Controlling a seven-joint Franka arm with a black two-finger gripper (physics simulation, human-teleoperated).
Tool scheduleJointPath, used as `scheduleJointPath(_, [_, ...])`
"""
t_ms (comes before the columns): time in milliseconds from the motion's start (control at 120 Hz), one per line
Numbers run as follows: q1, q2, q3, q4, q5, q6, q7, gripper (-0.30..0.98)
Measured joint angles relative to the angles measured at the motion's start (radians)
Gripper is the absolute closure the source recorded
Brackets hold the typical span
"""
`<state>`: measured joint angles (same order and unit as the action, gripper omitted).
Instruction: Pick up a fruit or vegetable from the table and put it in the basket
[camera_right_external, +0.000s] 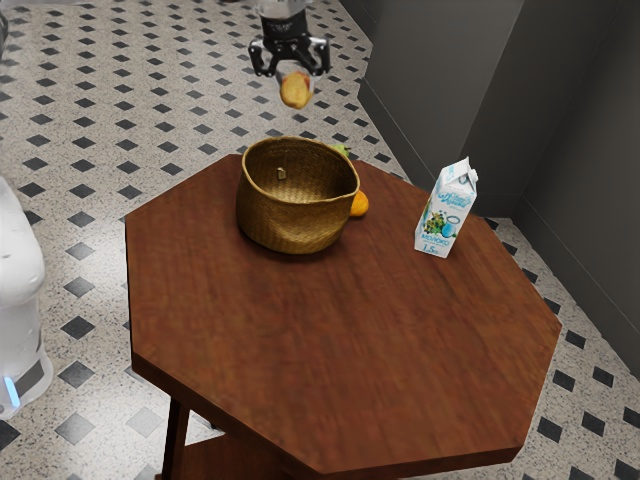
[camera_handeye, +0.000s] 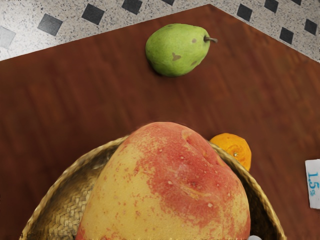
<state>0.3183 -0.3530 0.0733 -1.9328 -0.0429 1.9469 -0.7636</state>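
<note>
Eight-sided wooden table (camera_right_external: 350, 350) below me. Woven basket (camera_right_external: 295, 225) toward its far left in the exterior view, upright, mouth up. My gripper (camera_right_external: 293, 74) hangs beyond and above it, fingers parted by a fruit's width and closed on a red-and-yellow fruit (camera_right_external: 295, 91). Milk carton (camera_right_external: 445, 212) stands on the exterior view's right. The held fruit is in the air, clear of the basket. Green pear (camera_handeye: 176, 50) lies past the basket, at the far side; small orange fruit (camera_right_external: 359, 205) just right of the basket.
</note>
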Motion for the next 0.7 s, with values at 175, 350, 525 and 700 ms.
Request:
scheduleJointPath(175, [0.004, -0.047, -0.112, -0.044, 0.013, -0.038, -0.066, 0.41])
scheduleJointPath(350, [0.025, -0.042, -0.178, -0.057, 0.013, -0.055, -0.131, 0.42])
scheduleJointPath(525, [0.027, -0.037, -0.195, -0.08, -0.015, -0.063, -0.177, 0.14])
scheduleJointPath(700, [0.035, -0.041, -0.233, -0.081, -0.037, -0.067, -0.211, 0.04])
